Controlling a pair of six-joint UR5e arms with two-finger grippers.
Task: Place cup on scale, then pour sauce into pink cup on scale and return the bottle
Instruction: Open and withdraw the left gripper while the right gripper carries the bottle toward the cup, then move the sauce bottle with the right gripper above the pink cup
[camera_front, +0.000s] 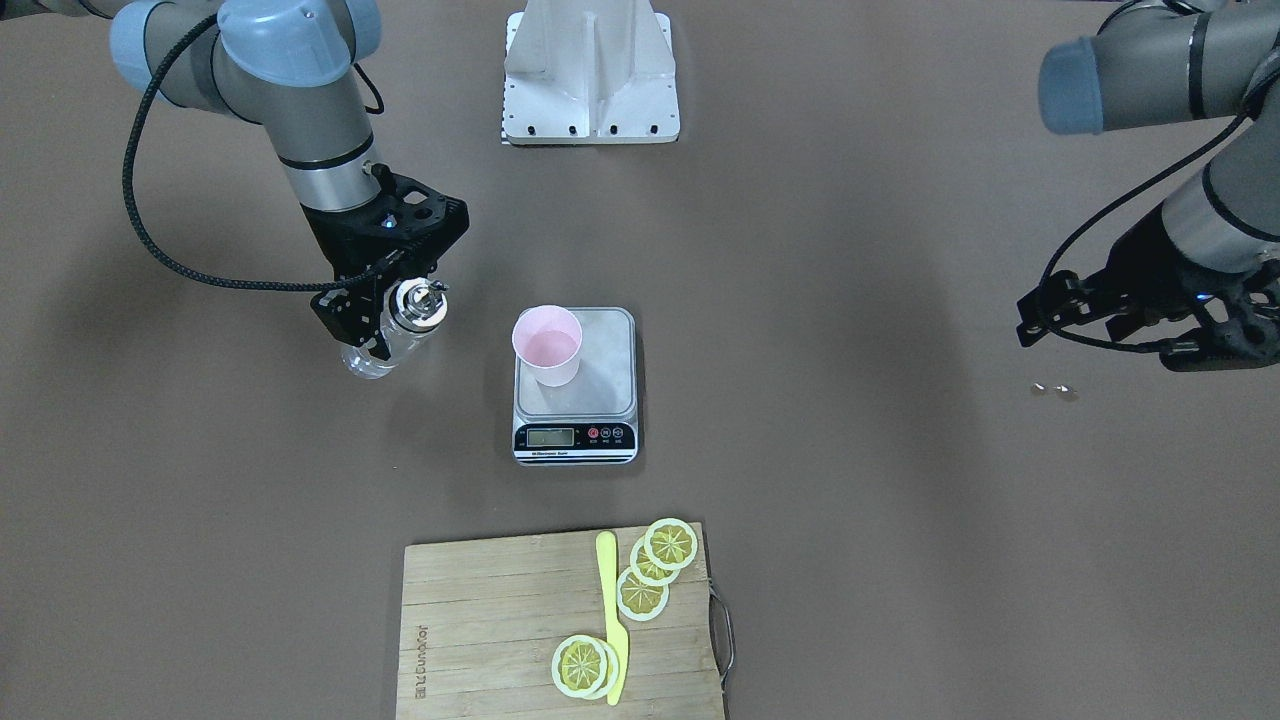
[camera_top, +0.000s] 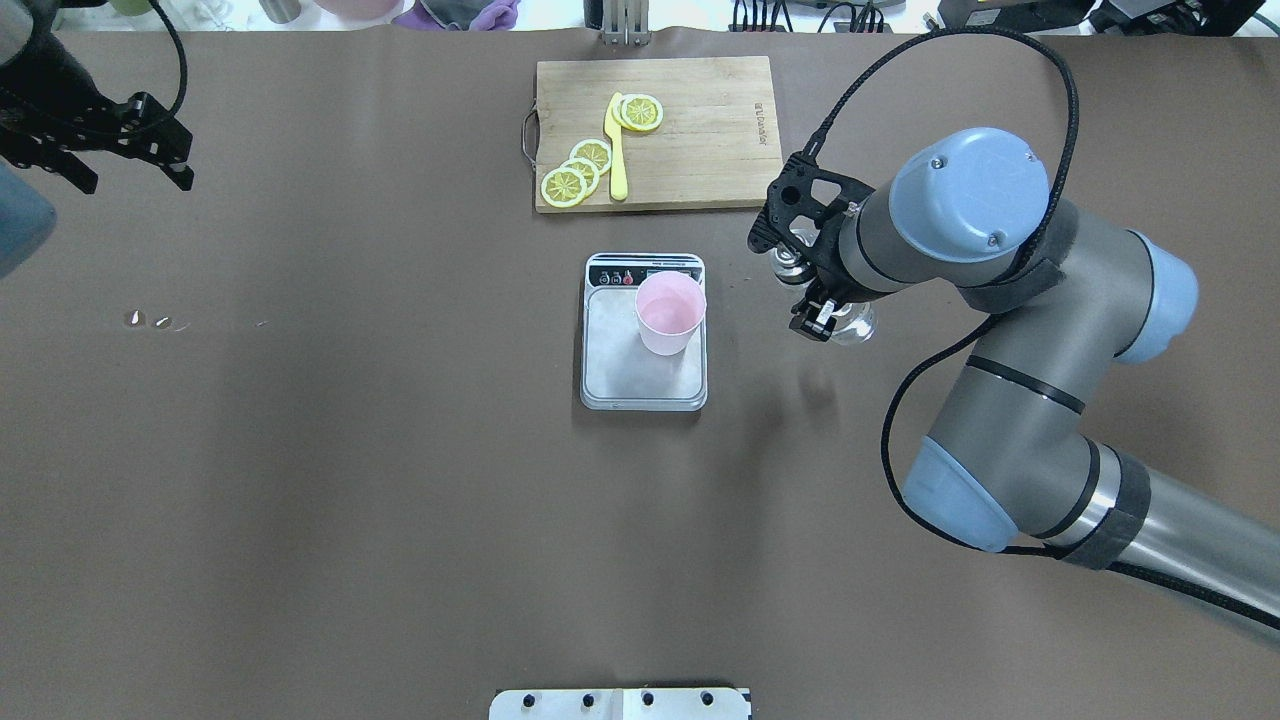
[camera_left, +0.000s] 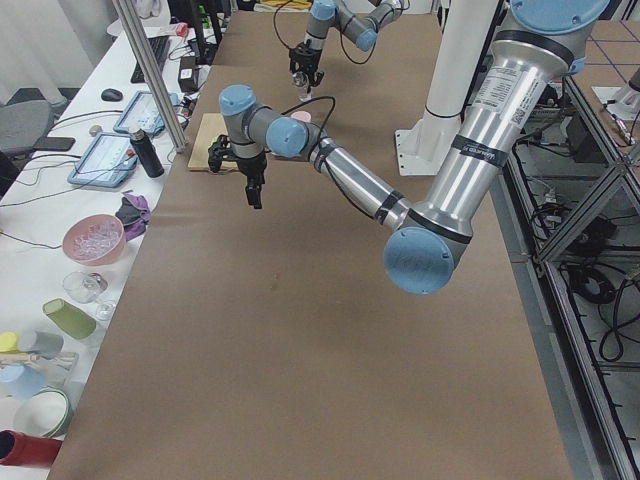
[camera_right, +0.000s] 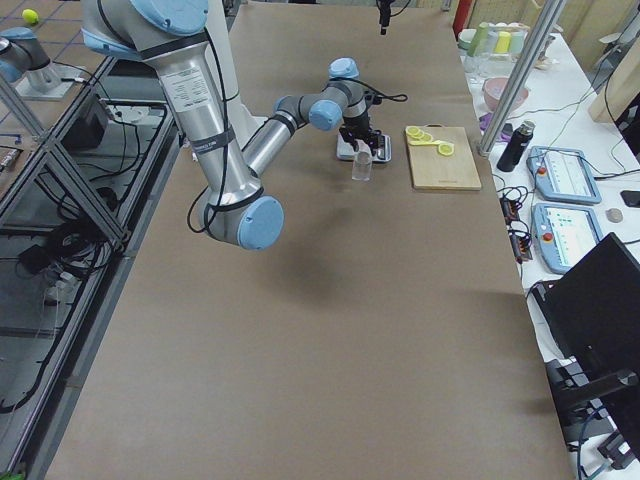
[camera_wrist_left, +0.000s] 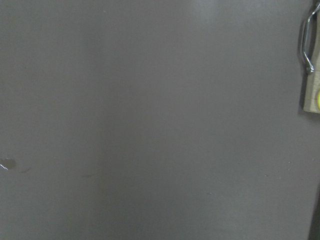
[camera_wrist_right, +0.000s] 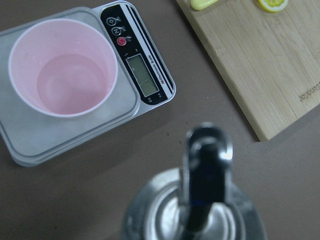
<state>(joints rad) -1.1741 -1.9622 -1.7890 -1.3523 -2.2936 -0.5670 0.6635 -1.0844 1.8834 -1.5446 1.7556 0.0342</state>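
The pale pink cup (camera_front: 547, 345) stands upright on the steel platform of the scale (camera_front: 600, 390), at the corner toward my right arm; it also shows in the overhead view (camera_top: 669, 312) and the right wrist view (camera_wrist_right: 62, 72). My right gripper (camera_front: 385, 335) is shut on the clear bottle (camera_front: 372, 358) and holds it upright beside the scale, apart from it. The bottle's metal spout (camera_wrist_right: 207, 165) fills the bottom of the right wrist view. The bottle is clear of the table. My left gripper (camera_top: 183, 160) is open and empty, far off at the table's left.
A wooden cutting board (camera_front: 480, 620) with lemon slices (camera_front: 655, 565) and a yellow knife (camera_front: 612, 620) lies beyond the scale. A few droplets (camera_top: 150, 320) sit on the table near my left gripper. The white robot base mount (camera_front: 590, 70) is at the near edge.
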